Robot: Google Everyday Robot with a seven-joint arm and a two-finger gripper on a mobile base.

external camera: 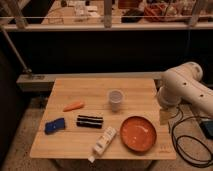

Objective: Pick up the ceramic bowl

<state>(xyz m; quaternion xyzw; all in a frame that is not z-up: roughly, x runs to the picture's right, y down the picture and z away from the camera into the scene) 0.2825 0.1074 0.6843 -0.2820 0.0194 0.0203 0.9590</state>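
Round ceramic bowl (138,134) mouth-up, gripper (164,116) just beside

Wide, shallow, round orange-red bowl (137,133), darker rim. Sits upright, flat on counter (90,92), near front right corner. End effector (164,116) at counter's right edge, apart from bowl.

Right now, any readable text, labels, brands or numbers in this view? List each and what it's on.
No text can be read anywhere.
White tube: any print is too blurred to read.
Black packet and blue item: no legible label.
Ceramic bowl and cup: no markings seen.
Claw, at the table's right edge, up-right of the bowl: no legible marking.
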